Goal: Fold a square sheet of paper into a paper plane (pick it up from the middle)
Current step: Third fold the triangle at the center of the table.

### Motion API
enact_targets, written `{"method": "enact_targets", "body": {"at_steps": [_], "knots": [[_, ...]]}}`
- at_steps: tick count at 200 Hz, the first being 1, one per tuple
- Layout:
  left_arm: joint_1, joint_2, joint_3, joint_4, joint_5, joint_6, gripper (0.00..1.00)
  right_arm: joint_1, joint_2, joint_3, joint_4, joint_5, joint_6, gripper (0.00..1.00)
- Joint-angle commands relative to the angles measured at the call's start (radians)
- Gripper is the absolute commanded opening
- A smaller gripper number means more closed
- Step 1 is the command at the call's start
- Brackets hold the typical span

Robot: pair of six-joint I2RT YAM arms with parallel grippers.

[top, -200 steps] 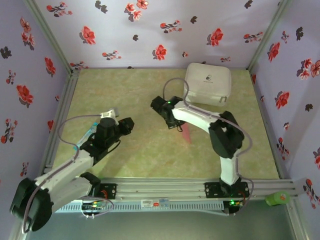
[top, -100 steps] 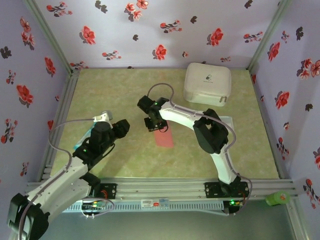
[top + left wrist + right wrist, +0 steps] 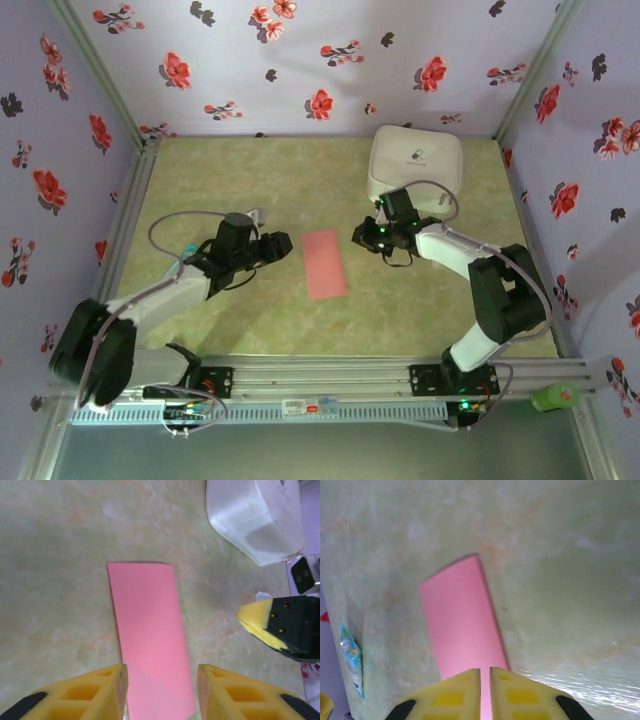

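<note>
Over on the left, the left gripper [image 3: 281, 244] reaches in low over the green table [image 3: 230, 180], and we see its fingers spread apart with nothing between them. From its wrist camera the left gripper [image 3: 161, 690] shows a clear gap between the two yellow pads, and the paper [image 3: 150, 630] lies flat on the table just ahead of that gap.

Moving to the middle, there is the paper [image 3: 323, 263]: salmon-red, a long narrow rectangle, flat on the table, its long sides running from the far side toward the near rail with a slight tilt. It sits between the two grippers, near both, and neither one holds it.

On to the right, the right gripper [image 3: 361, 237] points at the paper's far right corner. On its own camera the right gripper [image 3: 485, 690] has its fingers all but pressed together, only a thin slit between them, pinching nothing, with the paper [image 3: 462, 620] lying beyond them. One of its yellow-tipped fingers [image 3: 267, 625] shows from the left wrist too.

Farther right and back, the white case [image 3: 416, 163] rests by the far corner, well apart from the paper.
</note>
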Motion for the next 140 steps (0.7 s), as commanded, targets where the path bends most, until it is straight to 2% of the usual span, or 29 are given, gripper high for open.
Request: {"method": "enact_targets", "body": {"at_steps": [1,54,116,140], "knots": [[0.002,0.085,0.044,0.015,0.099,-0.053,0.40,0.011,0.018,-0.059,0.159,-0.134,0.081,0.09],[-0.012,0.205,0.080,0.008,0.141,-0.108,0.41,0.020,0.123,-0.086,0.312,-0.227,0.154,0.02],[-0.018,0.258,0.105,-0.012,0.143,-0.118,0.41,0.056,0.200,-0.030,0.229,-0.247,0.096,0.02],[-0.019,0.269,0.105,-0.012,0.144,-0.119,0.41,0.059,0.218,-0.027,0.163,-0.209,0.057,0.02]]}}
